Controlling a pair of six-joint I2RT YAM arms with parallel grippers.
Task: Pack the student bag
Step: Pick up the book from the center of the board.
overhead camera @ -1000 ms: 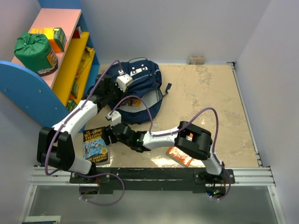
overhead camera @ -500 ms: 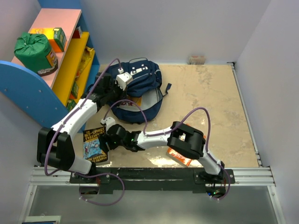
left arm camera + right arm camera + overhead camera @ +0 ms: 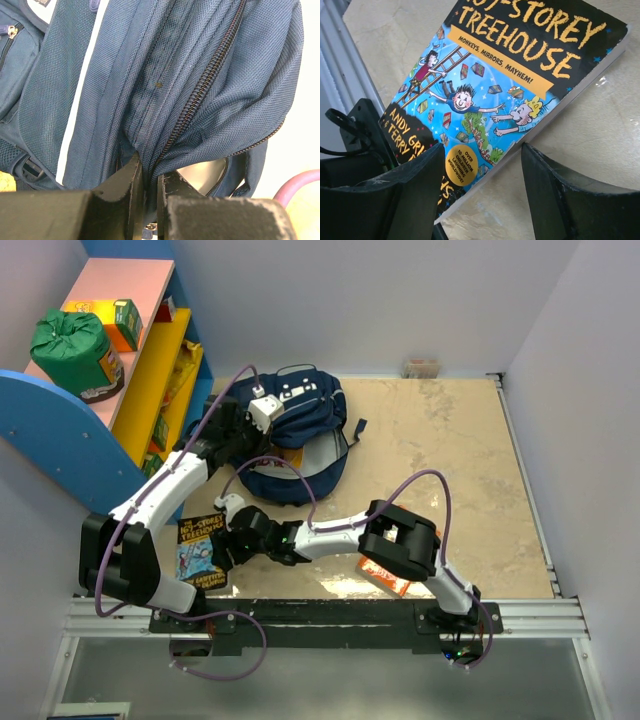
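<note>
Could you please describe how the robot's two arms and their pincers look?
Both the left arm and the right arm have white links between bulky black joints. A purple cable loops along each. The left pincer and the right pincer have matte black, blocky fingers.

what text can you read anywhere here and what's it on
"-STOREY TREEHOUSE": book cover, start cut off
"MONKEYS, MIRRORS, MAYHEM!": orange band on it
"ANDY GR", "& TERRY": lower cover, rest hidden
"OVER 10 MILLION": round badge, rest too small
Shelf boxes: too small
</note>
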